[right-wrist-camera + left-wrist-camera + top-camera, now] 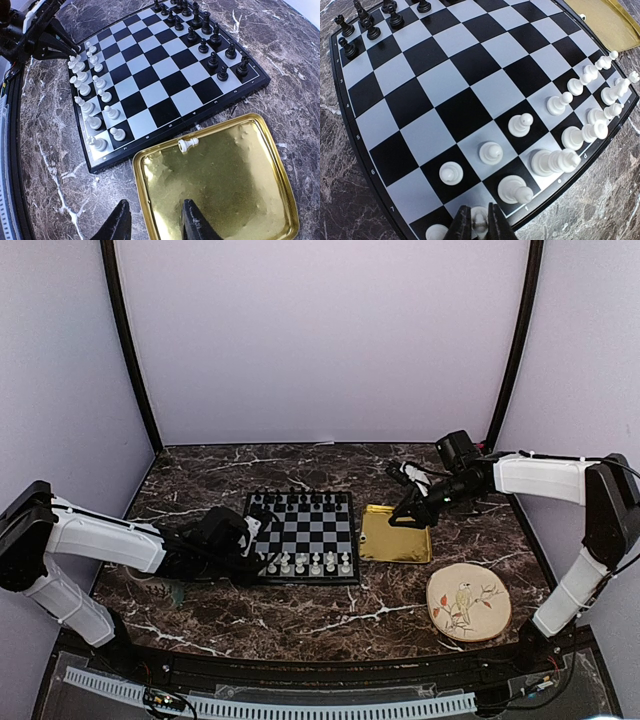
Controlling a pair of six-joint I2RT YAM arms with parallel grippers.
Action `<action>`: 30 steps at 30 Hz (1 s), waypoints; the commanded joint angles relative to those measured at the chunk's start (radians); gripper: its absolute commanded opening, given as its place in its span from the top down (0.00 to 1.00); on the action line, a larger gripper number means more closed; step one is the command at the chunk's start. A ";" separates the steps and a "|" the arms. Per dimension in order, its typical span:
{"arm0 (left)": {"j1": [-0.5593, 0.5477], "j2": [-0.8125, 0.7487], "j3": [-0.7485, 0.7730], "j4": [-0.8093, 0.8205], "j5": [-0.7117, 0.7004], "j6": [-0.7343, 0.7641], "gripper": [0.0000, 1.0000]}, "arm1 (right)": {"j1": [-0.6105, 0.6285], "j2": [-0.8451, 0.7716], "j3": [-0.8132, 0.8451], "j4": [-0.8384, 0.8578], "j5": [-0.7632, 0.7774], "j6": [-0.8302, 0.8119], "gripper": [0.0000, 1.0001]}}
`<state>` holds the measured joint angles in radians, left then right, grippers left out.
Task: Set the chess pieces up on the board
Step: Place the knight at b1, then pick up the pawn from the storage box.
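My left fingers [462,226] sit close on either side of a white piece [479,221] at the near left corner of the board [445,75]; I cannot tell whether they grip it. The other white chess pieces [570,135] fill the board's near rows. My right fingers [119,225] stand apart, empty, above the gold tray; one white piece [188,144] lies toppled in the tray.

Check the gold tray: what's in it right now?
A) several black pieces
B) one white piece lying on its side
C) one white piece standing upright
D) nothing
B: the right wrist view shows a single white chess piece lying on its side on the gold tray, close to the tray edge nearest the board.
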<state>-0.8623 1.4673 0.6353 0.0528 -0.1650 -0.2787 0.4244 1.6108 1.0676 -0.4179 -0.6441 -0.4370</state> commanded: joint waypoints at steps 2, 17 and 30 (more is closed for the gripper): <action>-0.008 -0.021 0.033 -0.045 -0.004 -0.010 0.84 | -0.001 0.003 0.018 0.001 -0.020 -0.011 0.65; -0.017 -0.217 0.144 -0.082 -0.073 0.059 0.75 | 0.062 0.100 0.138 -0.032 0.144 0.093 0.68; -0.017 -0.179 0.172 0.027 -0.114 -0.002 0.73 | 0.171 0.380 0.383 -0.156 0.298 0.201 0.73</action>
<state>-0.8745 1.2823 0.7990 0.0299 -0.2710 -0.2565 0.5819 1.9560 1.3952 -0.5308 -0.4004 -0.2771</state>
